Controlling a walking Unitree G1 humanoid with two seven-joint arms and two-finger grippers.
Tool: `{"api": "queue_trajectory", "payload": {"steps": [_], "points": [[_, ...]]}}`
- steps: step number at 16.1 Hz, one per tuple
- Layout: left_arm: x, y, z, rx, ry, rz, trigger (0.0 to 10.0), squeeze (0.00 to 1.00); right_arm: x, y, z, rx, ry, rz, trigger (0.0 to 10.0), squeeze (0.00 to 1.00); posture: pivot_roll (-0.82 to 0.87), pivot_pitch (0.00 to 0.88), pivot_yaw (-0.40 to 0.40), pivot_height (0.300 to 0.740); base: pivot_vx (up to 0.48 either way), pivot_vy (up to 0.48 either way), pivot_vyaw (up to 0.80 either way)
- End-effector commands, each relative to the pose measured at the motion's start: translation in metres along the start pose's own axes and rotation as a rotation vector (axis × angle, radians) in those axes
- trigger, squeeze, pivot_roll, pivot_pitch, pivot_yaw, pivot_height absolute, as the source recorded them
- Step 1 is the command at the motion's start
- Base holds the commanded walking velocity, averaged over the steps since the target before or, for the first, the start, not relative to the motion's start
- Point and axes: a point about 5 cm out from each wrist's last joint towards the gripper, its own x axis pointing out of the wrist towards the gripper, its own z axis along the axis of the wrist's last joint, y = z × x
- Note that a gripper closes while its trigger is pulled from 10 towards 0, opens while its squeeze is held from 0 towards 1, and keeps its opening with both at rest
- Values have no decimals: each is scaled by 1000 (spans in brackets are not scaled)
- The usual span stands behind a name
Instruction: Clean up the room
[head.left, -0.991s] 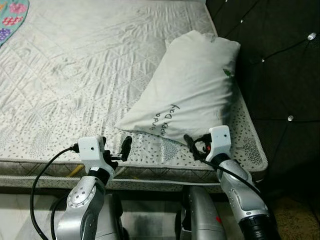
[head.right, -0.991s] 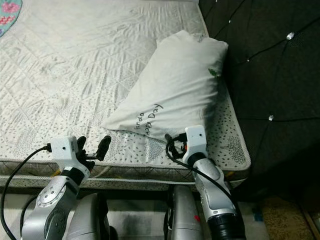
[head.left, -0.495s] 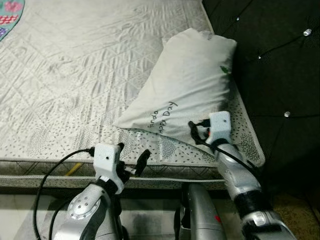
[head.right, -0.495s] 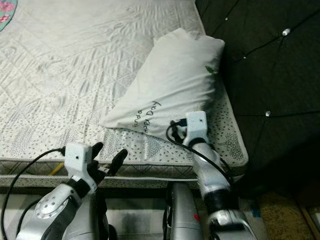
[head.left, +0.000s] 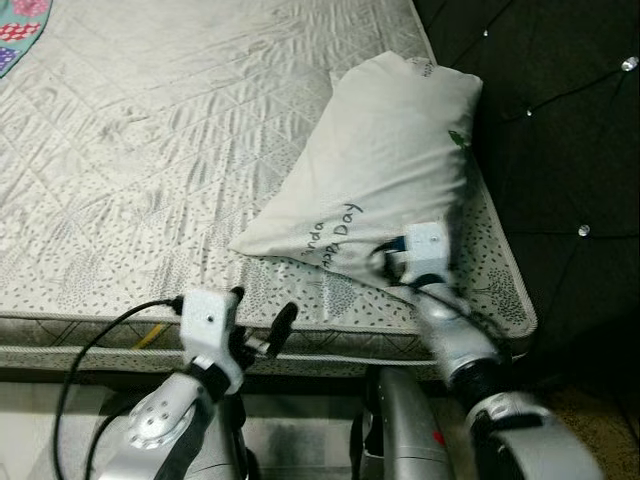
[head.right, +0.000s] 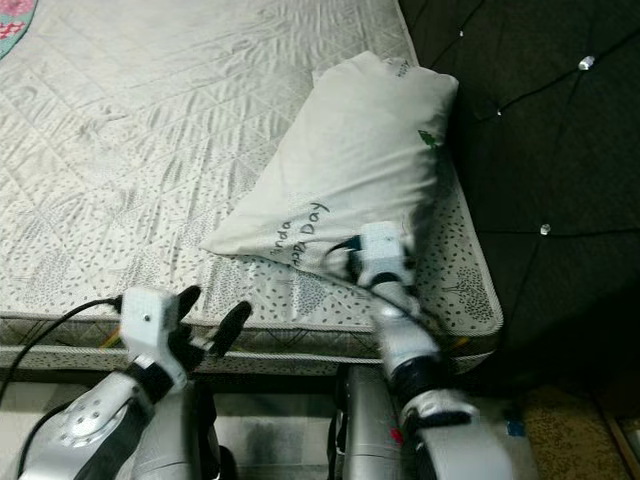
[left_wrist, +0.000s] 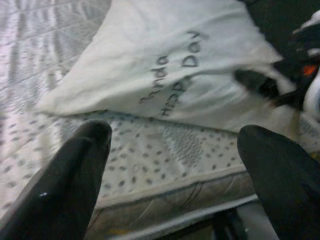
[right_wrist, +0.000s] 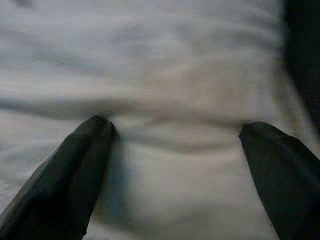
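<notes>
So, status from our head and wrist cams:

Pillow: white pillow (head.left: 385, 165) lies on the mattress (head.left: 150, 150), at about 1 o'clock from us, one end up near the dark tufted headboard (head.left: 560, 130), the printed end pointing down toward the mattress's front edge. Grey lettering sits on the near end.

Right gripper: our right gripper (right_wrist: 175, 145) is at the pillow's near edge, about 1 o'clock and close in. Its fingers (right_wrist: 80, 175) are spread wide, tips pressed into the white fabric, which bunches into a fold between them. Nothing is clamped.

Left gripper: our left gripper (head.left: 262, 325) hangs at about 11 o'clock, just off the mattress's front edge, apart from the pillow. Its fingers (left_wrist: 70, 180) are spread wide with nothing between them, pointed toward the lettered end.

Mattress: quilted grey-white top with a speckled band along the front; the pillow's near corner rests on that band.

Other: a patterned cloth (head.left: 20, 30) shows at the far 10 o'clock corner.

Blur: the right arm is smeared in the head views, so we cannot tell fine contact detail there.
</notes>
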Motion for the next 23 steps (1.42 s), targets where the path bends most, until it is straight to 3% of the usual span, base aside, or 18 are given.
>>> {"api": "queue_trajectory", "payload": {"steps": [1, 2, 4, 6, 7, 8, 11, 23], "points": [[-3, 0, 0, 3, 11, 1, 10000, 0, 2, -11, -3, -2, 18, -63, 10000, 0, 98, 232, -28, 568, 0, 0, 0], [-3, 0, 1, 3, 11, 5, 10000, 0, 4, -21, -4, -24, 35, -107, 10000, 0, 100, 232, -28, 568, 0, 0, 0], [-2, -2, 2, 2, 10, 2, 10000, 0, 4, -21, -8, -41, 68, -108, 10000, 0, 101, 230, -27, 568, 0, 0, 0], [-2, -4, 2, 1, 14, -7, 10000, 0, 2, -7, -19, -57, 130, -54, 10000, 0, 99, 229, -24, 568, 0, 0, 0], [-1, -4, 2, 2, 16, -9, 10000, 0, -2, 8, -28, -32, 187, 16, 10000, 0, 100, 230, -21, 568, 0, 0, 0], [-1, -4, 3, 2, 17, -12, 10000, 0, -7, 26, -37, -1, 234, 89, 431, 0, 105, 227, -19, 568, 0, 0, 0], [1, -3, 4, 10, 16, -12, 10000, 0, -12, 46, -42, 40, 259, 164, 0, 0, 110, 219, -19, 568, 0, 0, 0], [4, -4, 5, 12, 4, 11, 10000, 0, -9, 49, -35, 78, 253, 152, 0, 0, 108, 206, -42, 568, 0, 0, 0]]}}
